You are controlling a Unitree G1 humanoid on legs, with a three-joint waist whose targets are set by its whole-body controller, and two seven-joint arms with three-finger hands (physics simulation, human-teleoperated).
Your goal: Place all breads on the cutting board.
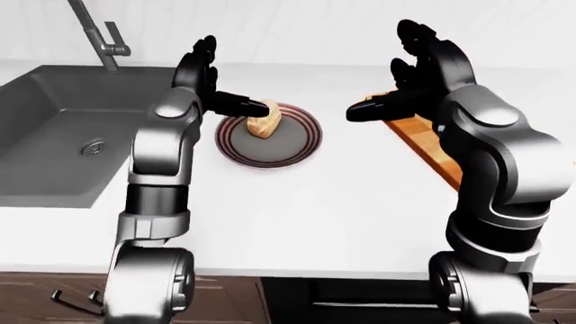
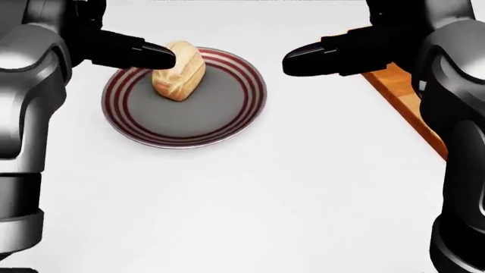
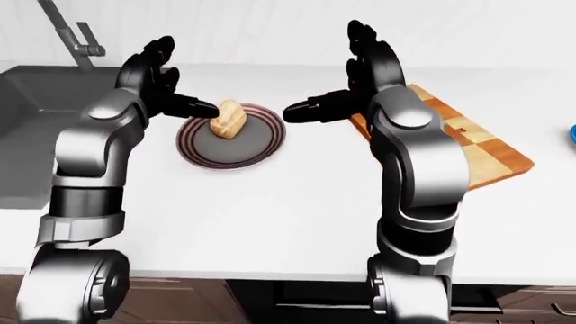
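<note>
Our left hand [image 2: 125, 50] is spread open, one finger touching the bread [image 2: 179, 70]. The bread sits on the striped plate [image 2: 189, 125] on the white counter [image 2: 250, 193]. Our right hand [image 2: 334, 54] is open too, near the cutting board [image 3: 468, 145]. Farther left in the left-eye view is the sink [image 1: 54, 135].

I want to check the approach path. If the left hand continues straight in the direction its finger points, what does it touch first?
Most likely the bread on the striped plate: the left hand points right, its fingertip already beside the loaf. Height is unclear, so it might pass just above.
</note>
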